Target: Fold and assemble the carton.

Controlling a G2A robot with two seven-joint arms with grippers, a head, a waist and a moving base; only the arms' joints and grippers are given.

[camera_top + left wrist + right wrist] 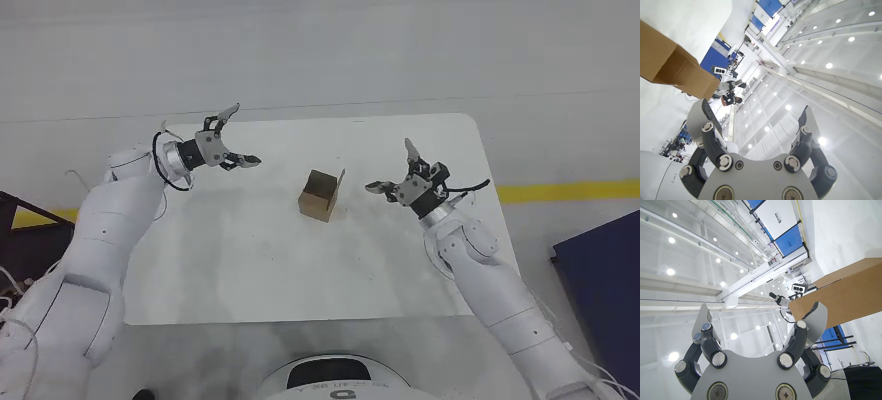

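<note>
While both jaws hang spread wide, gripping nothing, left jaws and right jaws flank carton (pixel 322 195), each well apart from it. Step in hand looks like approach before folding. Carton stands mid-desk, top open, one flap upright on side toward right jaws. Next move likely calls for closing in from both sides, one steadying body while other presses flap down and avoids tipping light box. Desk (pixel 250 270) white, plain. Beyond it: pale floor, yellow stripe (pixel 570 190), blue surface (pixel 600 280).
</note>
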